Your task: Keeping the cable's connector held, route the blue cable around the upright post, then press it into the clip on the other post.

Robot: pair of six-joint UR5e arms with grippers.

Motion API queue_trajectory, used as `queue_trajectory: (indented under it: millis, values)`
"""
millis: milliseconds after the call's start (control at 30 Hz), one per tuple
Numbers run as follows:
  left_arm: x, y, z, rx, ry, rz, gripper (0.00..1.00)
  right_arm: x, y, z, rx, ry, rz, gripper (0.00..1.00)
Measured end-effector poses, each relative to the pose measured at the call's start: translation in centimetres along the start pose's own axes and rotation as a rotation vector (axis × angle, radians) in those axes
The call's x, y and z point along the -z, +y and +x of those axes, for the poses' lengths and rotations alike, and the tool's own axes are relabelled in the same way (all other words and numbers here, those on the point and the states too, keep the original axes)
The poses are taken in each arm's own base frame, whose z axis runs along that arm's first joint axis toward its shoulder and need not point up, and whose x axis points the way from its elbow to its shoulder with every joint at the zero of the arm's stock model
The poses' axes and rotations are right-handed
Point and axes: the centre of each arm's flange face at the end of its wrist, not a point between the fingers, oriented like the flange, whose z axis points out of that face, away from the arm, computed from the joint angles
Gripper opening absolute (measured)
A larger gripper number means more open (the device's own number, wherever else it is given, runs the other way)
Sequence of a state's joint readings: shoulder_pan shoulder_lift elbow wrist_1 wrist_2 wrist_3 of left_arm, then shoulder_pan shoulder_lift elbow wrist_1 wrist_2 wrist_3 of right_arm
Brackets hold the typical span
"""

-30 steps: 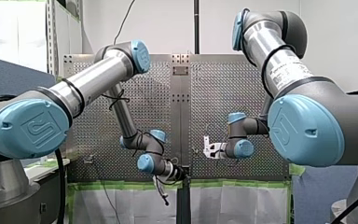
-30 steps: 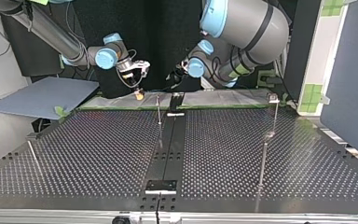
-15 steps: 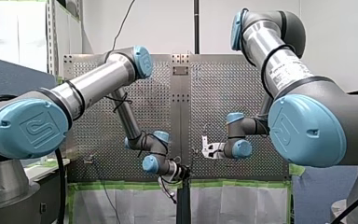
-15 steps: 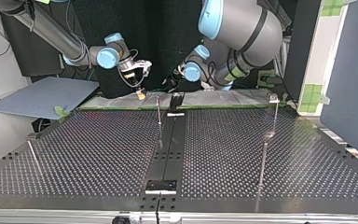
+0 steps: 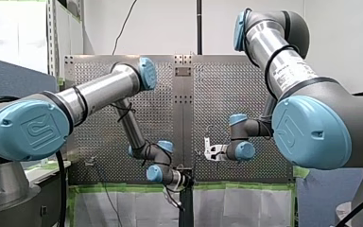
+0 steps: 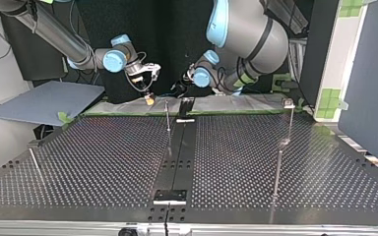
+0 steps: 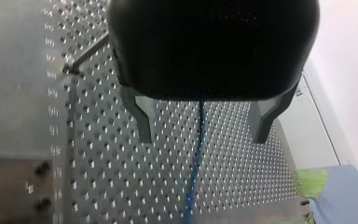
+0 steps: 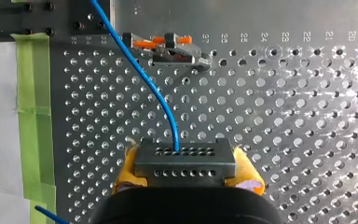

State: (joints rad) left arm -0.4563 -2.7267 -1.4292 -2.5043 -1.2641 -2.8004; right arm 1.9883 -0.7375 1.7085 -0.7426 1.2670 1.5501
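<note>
The right pincer (image 8: 187, 175) pinches the connector (image 8: 184, 156), while the spread left pincer (image 7: 202, 138) straddles the cable (image 7: 193, 173) running lengthwise ahead.

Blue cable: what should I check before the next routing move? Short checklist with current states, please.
1. The connector clamped in my right claw: ok.
2. The blue cable seated in the connector: ok.
3. Open stance of my left claw, cable running free through it: ok.
4. Cable round the upright post: cannot tell, too thin to trace in the top view.
5. Cable pressed into the orange-levered clip: not ok, it passes beside it.
</note>
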Motion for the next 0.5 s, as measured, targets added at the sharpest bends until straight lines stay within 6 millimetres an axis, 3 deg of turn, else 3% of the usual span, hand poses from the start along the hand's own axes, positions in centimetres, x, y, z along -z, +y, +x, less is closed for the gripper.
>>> queue_trajectory:
  millis: [167,500]
  values:
    - [-0.9,1.2,0.6,0.055,0.016,0.001,1.00,0.0,0.0,0.0,-0.001,0.000,0.001,0.00]
    - [-1.1,1.5,0.2,0.071,0.013,0.004,1.00,0.0,0.0,0.0,-0.001,0.001,0.002,0.00]
